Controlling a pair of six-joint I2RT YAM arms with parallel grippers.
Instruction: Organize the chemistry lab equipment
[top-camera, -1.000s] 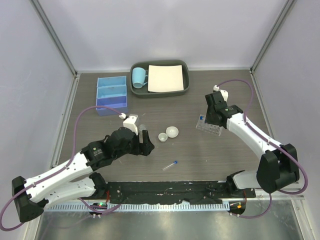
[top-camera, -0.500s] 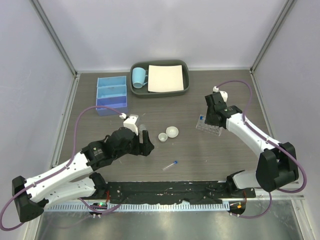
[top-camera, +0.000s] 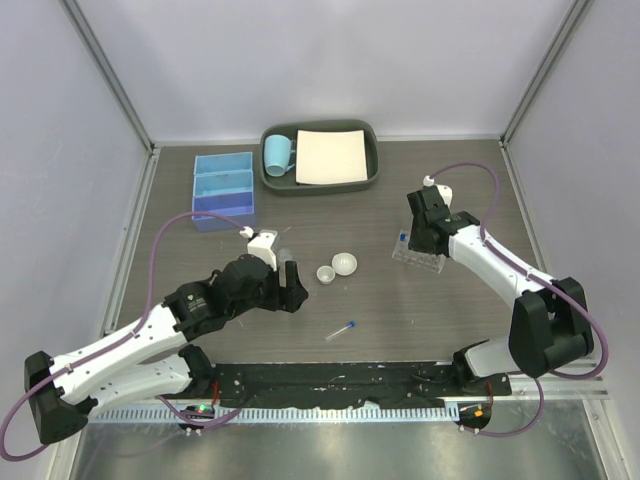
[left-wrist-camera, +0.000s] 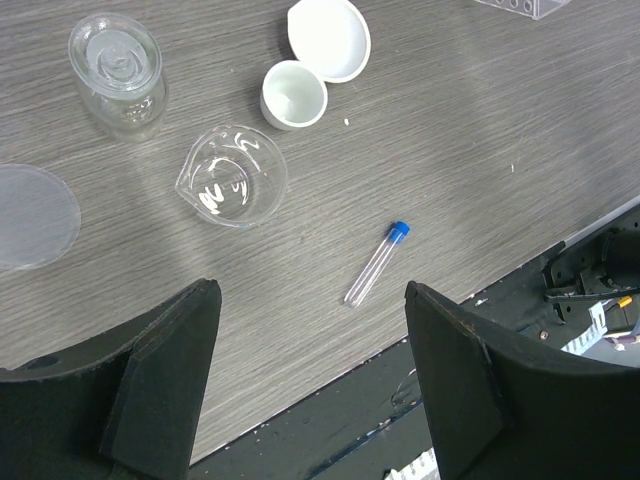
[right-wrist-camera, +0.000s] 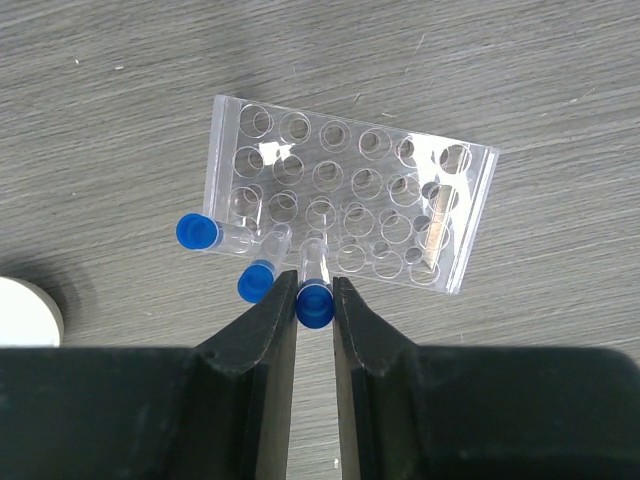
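Note:
My right gripper (right-wrist-camera: 315, 303) is shut on the blue cap of a thin clear tube (right-wrist-camera: 316, 262), whose lower end sits at a near-row hole of the clear tube rack (right-wrist-camera: 400, 205). Two more blue-capped tubes (right-wrist-camera: 200, 232) (right-wrist-camera: 258, 280) lean out of the rack's left end. Another tube (left-wrist-camera: 378, 263) lies loose on the table, below my open left gripper (left-wrist-camera: 310, 292). Two small white dishes (left-wrist-camera: 294, 94) (left-wrist-camera: 330, 38) and a small clear bottle (left-wrist-camera: 117, 70) stand further off. The blue three-compartment box (top-camera: 223, 189) sits at the back left.
A clear spouted glass dish (left-wrist-camera: 232, 177) and a flat clear disc (left-wrist-camera: 30, 215) lie near the bottle. The dark grey tray (top-camera: 368, 170) with a white sheet and a light-blue mug (top-camera: 278, 153) stands at the back centre. The table's black front edge (left-wrist-camera: 420, 390) is just below the left gripper.
My right gripper has stayed over the rack with the tube still in it. The left arm has not moved.

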